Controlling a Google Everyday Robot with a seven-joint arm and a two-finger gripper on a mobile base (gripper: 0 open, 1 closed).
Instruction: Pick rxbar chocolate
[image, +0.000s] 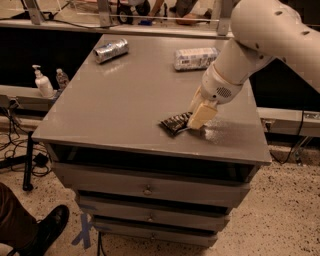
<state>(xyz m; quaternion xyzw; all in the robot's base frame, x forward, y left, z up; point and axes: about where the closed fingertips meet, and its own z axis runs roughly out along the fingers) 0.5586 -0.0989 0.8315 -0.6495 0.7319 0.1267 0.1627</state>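
The rxbar chocolate (174, 123), a small flat bar in a black glossy wrapper, is near the front right of the grey table top (125, 100). My gripper (198, 118) comes down from the upper right on a white arm. Its cream fingers (202, 114) are closed on the bar's right end. The bar's left end sticks out to the left and sits slightly tilted on the table. The right end of the bar is hidden by the fingers.
A silver can (110, 50) lies at the back left of the table and a clear white-labelled bottle (195, 58) lies at the back right. Drawers (147, 187) are below the top. A soap dispenser (43, 83) stands on a shelf at left. A person's shoe (50, 227) is at bottom left.
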